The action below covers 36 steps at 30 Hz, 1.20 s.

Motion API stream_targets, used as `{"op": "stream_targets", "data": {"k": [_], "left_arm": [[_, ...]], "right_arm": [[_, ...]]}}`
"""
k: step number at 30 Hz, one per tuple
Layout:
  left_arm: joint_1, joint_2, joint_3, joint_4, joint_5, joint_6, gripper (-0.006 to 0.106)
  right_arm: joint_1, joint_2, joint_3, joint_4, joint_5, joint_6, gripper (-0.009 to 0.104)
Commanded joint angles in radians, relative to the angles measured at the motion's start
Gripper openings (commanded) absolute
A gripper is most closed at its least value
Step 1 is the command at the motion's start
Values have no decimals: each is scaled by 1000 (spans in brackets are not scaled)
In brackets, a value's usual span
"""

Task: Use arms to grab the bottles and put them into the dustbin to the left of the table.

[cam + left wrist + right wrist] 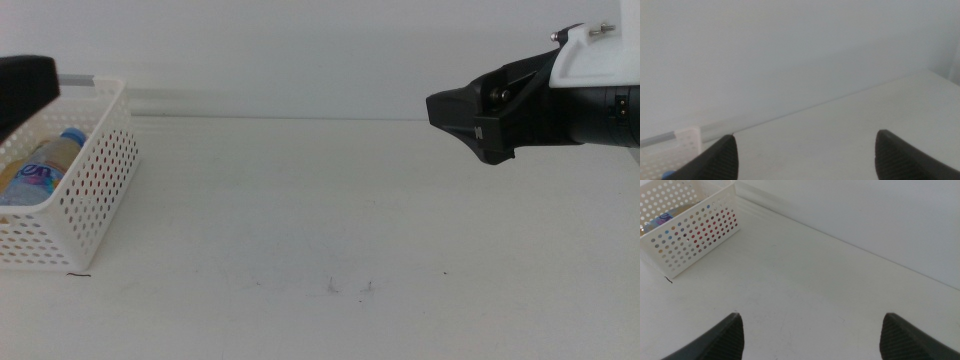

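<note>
Blue label with white lettering on the clear bottle (35, 180), too blurred to read. Lying in the white basket (95, 195) at the far left of the worktop (320, 220), beside a yellowish bottle (12, 175), cap (72, 135) pointing toward the back wall. Through the basket's holes in the right wrist view, red patches, possibly the can (702, 237); only a sliver of blue label above the rim there. Basket cut off by the left edge. Left gripper (805, 150) above the basket, released, jaws wide apart, nothing between them; seen only as a dark block at the top left corner in the middle view. Right gripper (812, 330) raised at the right side, well apart from the basket, released, empty.
</note>
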Motion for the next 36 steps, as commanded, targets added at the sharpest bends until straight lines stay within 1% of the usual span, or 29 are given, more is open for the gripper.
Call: {"op": "stream_targets", "data": {"k": [1, 13, 17, 19, 21, 23, 25, 27, 30, 33, 34, 36], "left_arm": [[-8, -13, 22, 15, -56, -28, 94], [-8, -13, 22, 25, -60, -21, 94], [-8, -20, 44, 15, -19, -21, 94], [-2, -30, 68, 26, -40, -21, 94], [27, -50, 120, 17, -113, -21, 94], [72, -83, 208, 5, -210, -21, 94], [120, -120, 316, 11, -297, -21, 94], [170, -164, 414, 15, -367, -21, 94], [237, -259, 554, 15, -434, -21, 94], [260, -364, 676, 19, -434, -21, 94], [261, -395, 712, 29, -434, -21, 94], [261, -446, 768, 76, -434, -21, 94]], "right_arm": [[1, -3, -8, -3, -6, -2, 90], [1, -3, -8, -3, -6, -2, 90], [-12, -8, 31, 26, -51, -2, 90], [-51, -33, 93, 64, -131, -2, 90], [-99, -74, 174, 93, -240, -2, 90], [-155, -128, 268, 93, -358, -2, 90], [-222, -198, 381, 93, -475, -2, 90], [-283, -283, 481, 93, -547, -2, 90], [-381, -441, 632, 127, -545, -2, 90], [-471, -624, 762, 123, -499, -2, 90], [-500, -685, 805, 123, -471, -2, 90], [-549, -794, 877, 123, -420, -2, 90]]}}
